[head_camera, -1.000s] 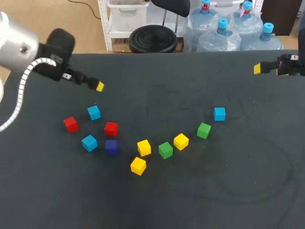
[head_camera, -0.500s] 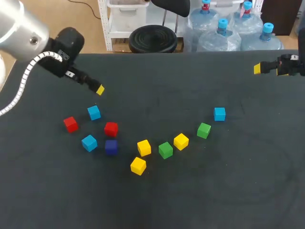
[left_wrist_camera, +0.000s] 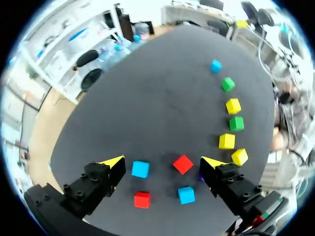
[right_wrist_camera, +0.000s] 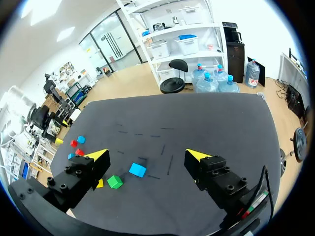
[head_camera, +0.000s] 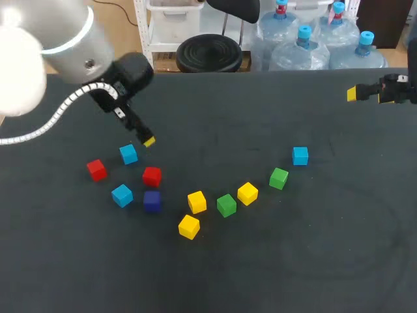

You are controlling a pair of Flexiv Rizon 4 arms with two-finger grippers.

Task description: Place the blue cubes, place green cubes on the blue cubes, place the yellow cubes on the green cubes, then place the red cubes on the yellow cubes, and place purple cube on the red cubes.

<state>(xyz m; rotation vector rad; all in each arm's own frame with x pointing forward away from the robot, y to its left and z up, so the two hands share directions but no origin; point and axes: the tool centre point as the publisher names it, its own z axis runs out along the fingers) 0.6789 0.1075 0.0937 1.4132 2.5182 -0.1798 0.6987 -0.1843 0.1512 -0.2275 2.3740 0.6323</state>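
Moving inward since a moment ago, the left tool [head_camera: 148, 140] is hovering open beside a blue cube [head_camera: 128, 154] on the tabletop [head_camera: 273, 267], near a red cube [head_camera: 152, 176]; the right tool [head_camera: 368, 95] is hanging open, well apart.

left jaws have swung in over the blue cube [head_camera: 128, 154].

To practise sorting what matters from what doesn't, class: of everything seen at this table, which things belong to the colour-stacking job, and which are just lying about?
Belong to the job: three blue cubes; two green cubes; three yellow cubes; two red cubes; purple cube.
Not for stacking: dark table; left gripper, open; right gripper, open.
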